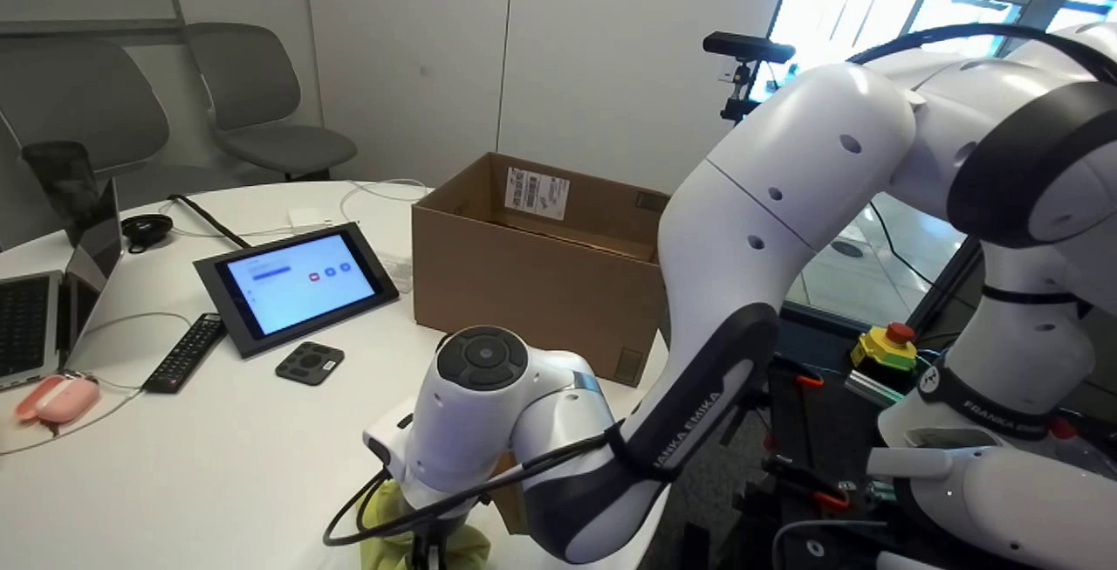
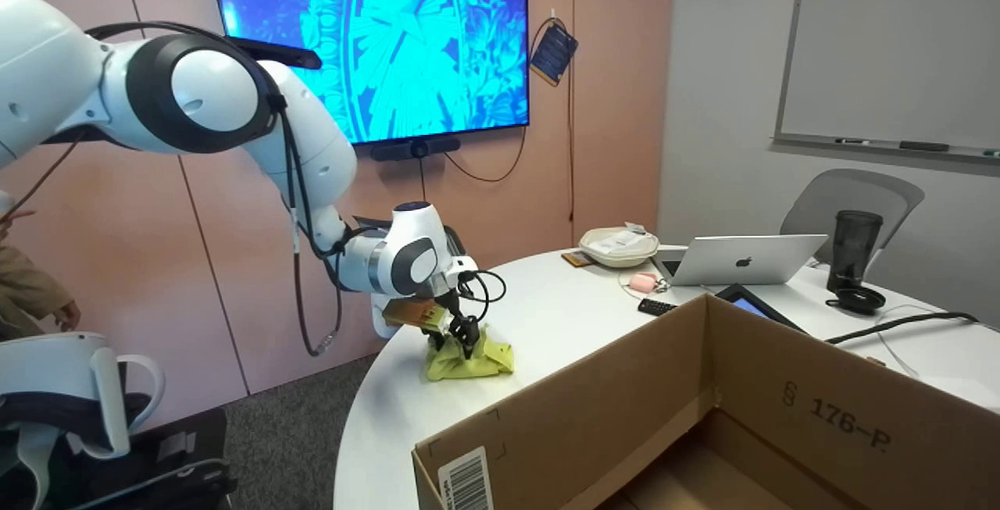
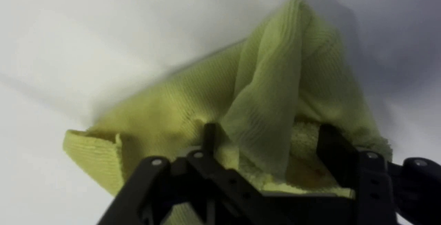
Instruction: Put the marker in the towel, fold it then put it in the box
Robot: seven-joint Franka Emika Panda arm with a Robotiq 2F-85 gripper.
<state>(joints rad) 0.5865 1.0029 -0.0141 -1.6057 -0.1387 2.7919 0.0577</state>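
We judge that folding is the step in hand, and that it is probably near its end: the towel (image 2: 473,361) lies on the table (image 2: 558,311) as a small, rumpled bundle, its layers turned over one another. We cannot find the marker in any view; it may be wrapped inside, but the gaps between the layers are too dark in the wrist view to confirm it.

The jaws stand well apart, gripping nothing, with one tip on either side of a turned-over flap (image 3: 268,121) that does not fill the space between them. Whether the tips press into the cloth we cannot tell.

In both exterior views the box (image 1: 541,282) stands on the table with its top open, apart from the towel, so the last step is not yet done.

If the fold is good enough, the next move calls for us to close on several layers together, not on the flap alone, then lift, carry the towel over the box and let go inside. A thin pinch could unroll the cloth and drop the marker. One corner (image 3: 94,159) sticks out at the left of the wrist view, so we may want to tuck it in first.
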